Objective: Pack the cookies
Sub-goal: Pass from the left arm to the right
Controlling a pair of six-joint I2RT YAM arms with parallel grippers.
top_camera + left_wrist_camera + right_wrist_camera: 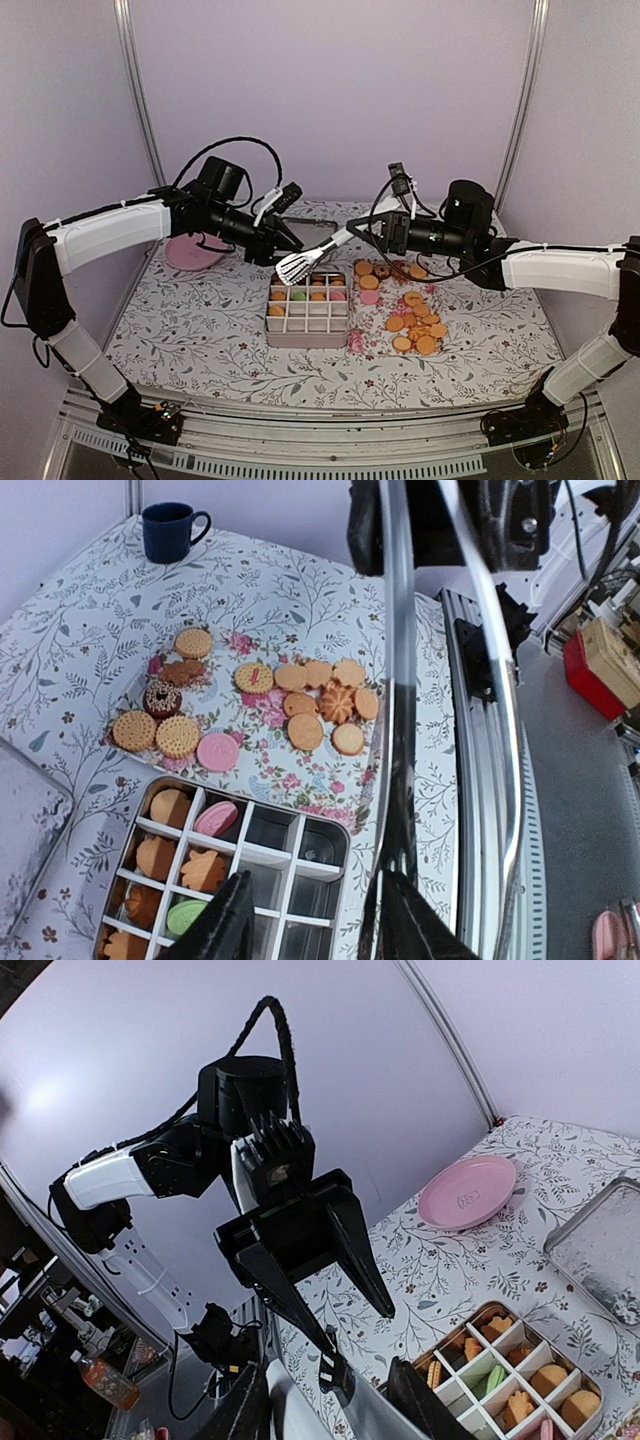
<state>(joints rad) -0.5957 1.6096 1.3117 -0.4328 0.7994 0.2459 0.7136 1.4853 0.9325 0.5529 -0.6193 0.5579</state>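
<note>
Loose cookies (412, 318) lie on a floral tray (385, 345) right of a divided tin (308, 303); several of its cells hold cookies (205, 870). Silver tongs (300, 264) hang over the tin's far edge. My right gripper (357, 232) is closing on their handle (295, 1405), which is between its fingers. My left gripper (283, 245) stands open beside the tongs' other end, and the metal arms (398, 690) run past its right finger (410, 920). The right wrist view shows the left gripper (345, 1280) with its jaws apart.
A pink plate (193, 252) sits at the back left. A blue mug (170, 530) stands beyond the tray. A clear lid (25, 810) lies beside the tin. The table's aluminium front rail (480, 740) runs close to the tray.
</note>
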